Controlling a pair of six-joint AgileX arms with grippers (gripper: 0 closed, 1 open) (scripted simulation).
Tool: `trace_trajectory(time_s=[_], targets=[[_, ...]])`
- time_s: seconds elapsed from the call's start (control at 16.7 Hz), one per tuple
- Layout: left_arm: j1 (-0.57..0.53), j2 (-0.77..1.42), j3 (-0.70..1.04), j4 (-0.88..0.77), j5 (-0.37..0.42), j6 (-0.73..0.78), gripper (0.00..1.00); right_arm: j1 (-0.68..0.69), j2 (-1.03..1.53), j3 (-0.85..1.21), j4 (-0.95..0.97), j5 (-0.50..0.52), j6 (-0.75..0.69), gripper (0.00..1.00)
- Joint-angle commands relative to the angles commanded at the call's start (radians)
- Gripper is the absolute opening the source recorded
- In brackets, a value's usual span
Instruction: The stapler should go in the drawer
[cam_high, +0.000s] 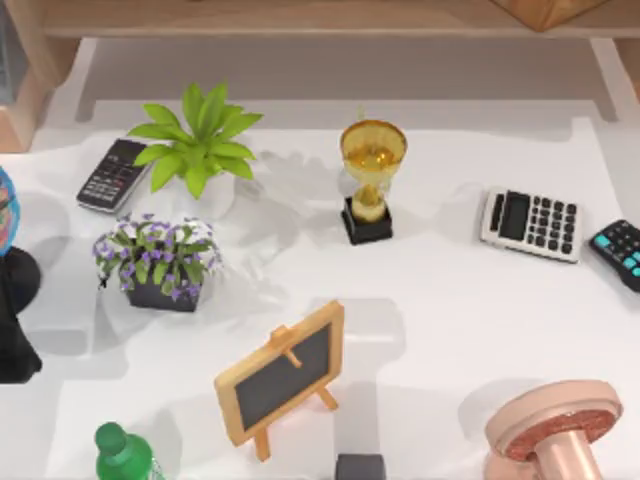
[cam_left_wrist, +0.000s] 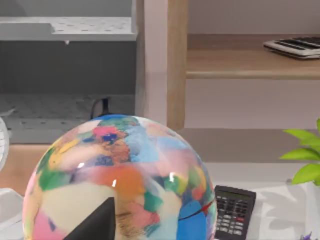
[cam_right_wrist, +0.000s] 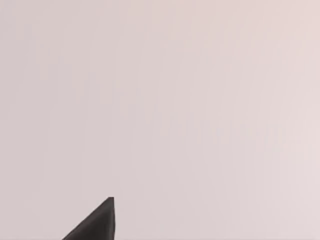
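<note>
The stapler is out of view. In the left wrist view a dark tip of my left gripper (cam_left_wrist: 97, 225) sits close in front of a multicoloured globe (cam_left_wrist: 120, 180). Behind the globe stands a grey unit with perforated shelves (cam_left_wrist: 65, 27); I cannot tell whether it is the drawer. The globe's blue edge (cam_high: 5, 215) and black stand (cam_high: 15, 285) lie at the table's far left in the top view. A dark tip of my right gripper (cam_right_wrist: 95, 225) shows against a plain pale pinkish surface.
On the white table are a black calculator (cam_high: 112, 175), a green plant (cam_high: 200, 140), a purple flower pot (cam_high: 160, 262), a gold trophy (cam_high: 370, 180), a grey calculator (cam_high: 530, 223), a small chalkboard easel (cam_high: 283, 372), a green bottle (cam_high: 122, 455) and a pink stand (cam_high: 555, 430).
</note>
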Motion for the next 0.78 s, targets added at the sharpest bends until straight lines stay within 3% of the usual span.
trace_trajectory(time_s=[0.42,0.78], targets=[[0.0,0.0,0.0,0.0,0.0,0.0,1.0,0.061,0.028,-0.426,0.61,-0.141,-0.024,1.0],[0.0,0.0,0.0,0.0,0.0,0.0,1.0,0.157,0.043,-0.592,0.876,-0.232,0.037,1.0]])
